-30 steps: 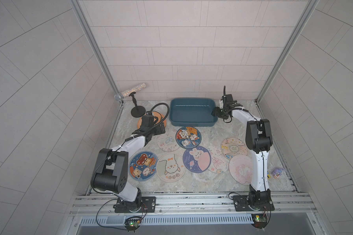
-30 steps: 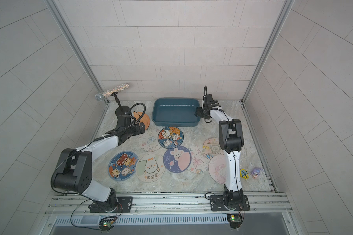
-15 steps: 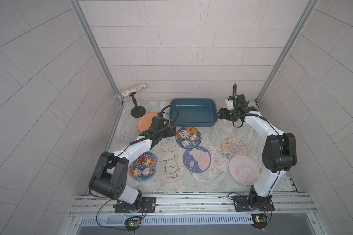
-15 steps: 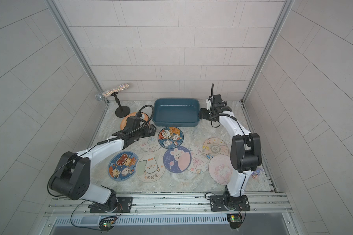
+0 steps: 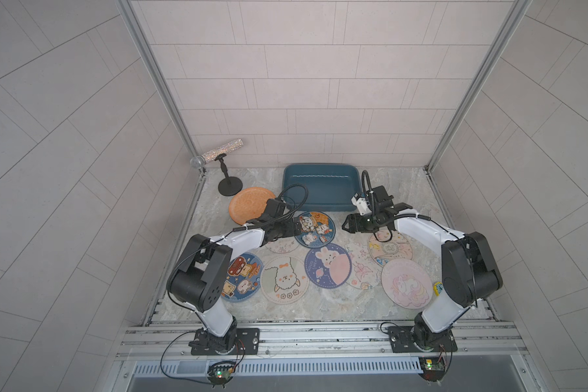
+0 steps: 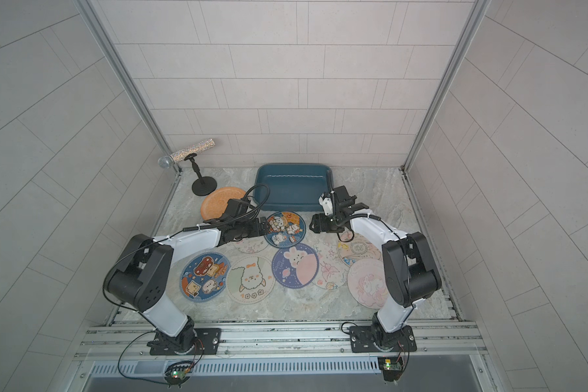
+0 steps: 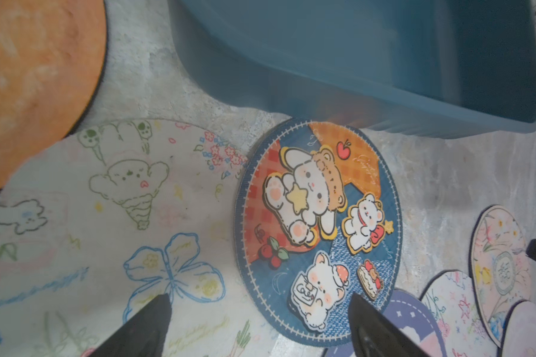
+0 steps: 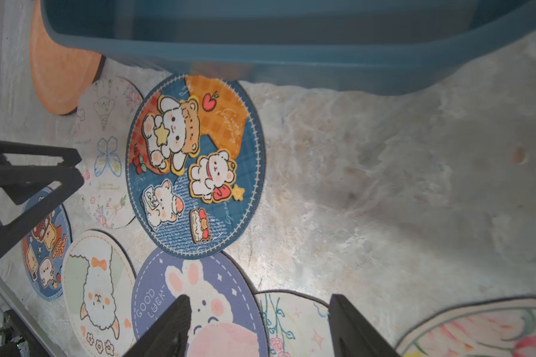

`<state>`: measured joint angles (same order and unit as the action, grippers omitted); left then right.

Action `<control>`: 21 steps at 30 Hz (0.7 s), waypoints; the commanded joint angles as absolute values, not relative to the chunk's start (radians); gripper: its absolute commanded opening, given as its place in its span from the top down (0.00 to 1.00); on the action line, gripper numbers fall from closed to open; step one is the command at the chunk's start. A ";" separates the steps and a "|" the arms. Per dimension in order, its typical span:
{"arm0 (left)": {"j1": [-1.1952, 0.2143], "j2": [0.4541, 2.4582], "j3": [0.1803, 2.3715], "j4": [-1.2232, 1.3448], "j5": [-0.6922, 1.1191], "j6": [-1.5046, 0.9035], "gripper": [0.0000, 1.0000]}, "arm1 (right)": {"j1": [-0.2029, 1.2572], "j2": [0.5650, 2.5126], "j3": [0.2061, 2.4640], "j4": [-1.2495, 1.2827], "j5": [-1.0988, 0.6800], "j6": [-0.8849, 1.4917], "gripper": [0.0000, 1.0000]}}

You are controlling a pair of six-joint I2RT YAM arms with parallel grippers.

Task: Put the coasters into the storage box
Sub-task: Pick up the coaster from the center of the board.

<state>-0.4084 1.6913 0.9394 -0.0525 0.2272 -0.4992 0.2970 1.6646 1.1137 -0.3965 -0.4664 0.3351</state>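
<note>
Hovering over the left edge of the blue bear coaster [image 5: 314, 228], the left end effector [image 7: 258, 301] is released: jaws spread, nothing between them. Its fingers straddle the seam between that coaster and the white doodle coaster [image 7: 106, 216]; can't tell whether they touch either one. The right end effector [image 8: 259, 298] is released too, jaws apart, gripping nothing, over bare table [image 5: 404, 190] just right of the bear coaster.

The storage box [image 5: 319, 190] sits far centre, its near wall just beyond the bear coaster. Every coaster in view lies on the table, outside the box:
- orange coaster [image 5: 250, 205], far left, just beside the microphone stand [image 5: 230, 186]
- toast coaster [image 5: 241, 276], near left, partly under the left arm
- alpaca coaster [image 5: 285, 279], next right
- purple bunny coaster [image 5: 327, 264], centre, its right edge over another white doodle coaster [image 5: 360, 268]
- floral coaster [image 5: 389, 247], right, partly under the right arm
- pink unicorn coaster [image 5: 406, 283], near right
</note>
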 commanded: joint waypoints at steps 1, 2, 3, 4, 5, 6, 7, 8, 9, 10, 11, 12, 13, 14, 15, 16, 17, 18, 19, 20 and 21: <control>-0.414 1.725 0.993 -0.066 0.270 -0.487 0.09 | 0.328 1.698 1.110 -0.341 -0.470 0.347 0.27; -0.414 1.738 1.003 -0.069 0.277 -0.486 0.10 | 0.337 1.706 1.110 -0.337 -0.466 0.348 0.27; -0.414 1.752 1.015 -0.073 0.287 -0.485 0.10 | 0.347 1.719 1.112 -0.332 -0.459 0.350 0.27; -0.414 1.766 1.027 -0.077 0.293 -0.485 0.11 | 0.355 1.731 1.116 -0.328 -0.450 0.351 0.28; -0.414 1.776 1.035 -0.078 0.300 -0.485 0.12 | 0.362 1.745 1.119 -0.328 -0.444 0.351 0.28; -0.414 1.791 1.045 -0.081 0.306 -0.485 0.13 | 0.367 1.757 1.126 -0.328 -0.439 0.353 0.28; -0.414 1.804 1.054 -0.085 0.307 -0.485 0.14 | 0.371 1.770 1.132 -0.328 -0.435 0.353 0.29; -0.414 1.811 1.060 -0.090 0.307 -0.484 0.15 | 0.375 1.779 1.135 -0.330 -0.428 0.354 0.30; -0.414 1.821 1.067 -0.095 0.308 -0.483 0.15 | 0.378 1.789 1.139 -0.330 -0.422 0.356 0.31; -0.414 1.830 1.075 -0.100 0.307 -0.482 0.16 | 0.381 1.798 1.142 -0.330 -0.418 0.357 0.31; -0.414 1.838 1.079 -0.105 0.307 -0.481 0.17 | 0.383 1.803 1.145 -0.331 -0.412 0.360 0.31; -0.414 1.845 1.083 -0.108 0.308 -0.479 0.19 | 0.386 1.811 1.148 -0.331 -0.406 0.363 0.32; -0.414 1.852 1.087 -0.110 0.311 -0.479 0.20 | 0.389 1.819 1.149 -0.331 -0.403 0.366 0.32; -0.414 1.857 1.092 -0.113 0.314 -0.480 0.21 | 0.391 1.823 1.153 -0.331 -0.399 0.368 0.32; -0.414 1.866 1.097 -0.117 0.317 -0.479 0.22 | 0.394 1.830 1.155 -0.330 -0.394 0.373 0.33; -0.414 1.873 1.101 -0.121 0.320 -0.479 0.23 | 0.395 1.836 1.157 -0.328 -0.389 0.377 0.33; -0.414 1.879 1.105 -0.125 0.323 -0.479 0.25 | 0.396 1.841 1.159 -0.326 -0.386 0.381 0.33; -0.414 1.886 1.110 -0.127 0.325 -0.479 0.26 | 0.398 1.847 1.163 -0.323 -0.382 0.386 0.34; -0.414 1.892 1.115 -0.130 0.327 -0.481 0.27 | 0.400 1.852 1.167 -0.322 -0.378 0.391 0.34; -0.414 1.897 1.117 -0.134 0.327 -0.481 0.27 | 0.402 1.860 1.170 -0.322 -0.374 0.394 0.34; -0.414 1.899 1.121 -0.138 0.327 -0.480 0.28 | 0.404 1.866 1.176 -0.322 -0.370 0.399 0.34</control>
